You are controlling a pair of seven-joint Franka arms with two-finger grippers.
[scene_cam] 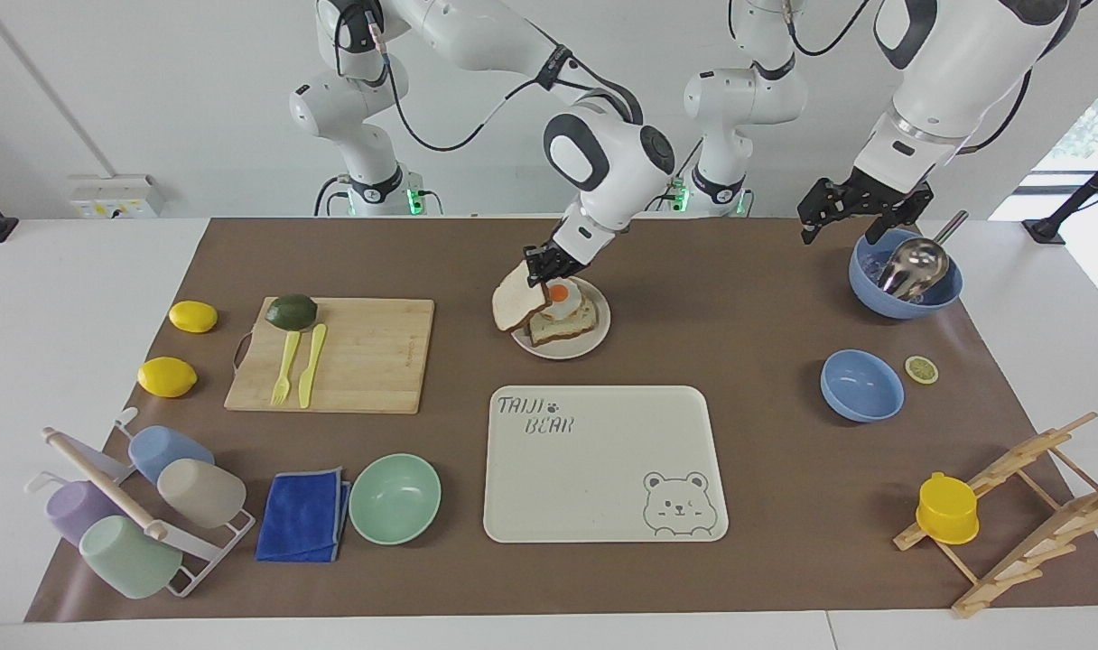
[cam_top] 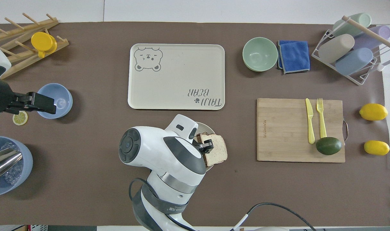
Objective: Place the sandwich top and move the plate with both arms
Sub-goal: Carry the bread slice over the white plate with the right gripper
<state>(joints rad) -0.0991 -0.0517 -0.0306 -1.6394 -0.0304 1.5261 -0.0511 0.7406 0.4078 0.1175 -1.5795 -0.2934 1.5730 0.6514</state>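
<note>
Over the plate's edge: right gripper (scene_cam: 544, 265) clenched on the sandwich top (scene_cam: 516, 307), slice hanging tilted.

Your right fingers pinch one crust edge, so the slice droops above the plate (scene_cam: 594, 340) beside the egg-topped bread (scene_cam: 567, 318), not yet on it. Treat it as light, soft, easily torn; you want hold on the firmer crust, not the crumb. Right arm reaches down from its base, wrist angled steeply. Left gripper (scene_cam: 860, 209) waits with fingers spread near the small empty blue bowl.
</note>
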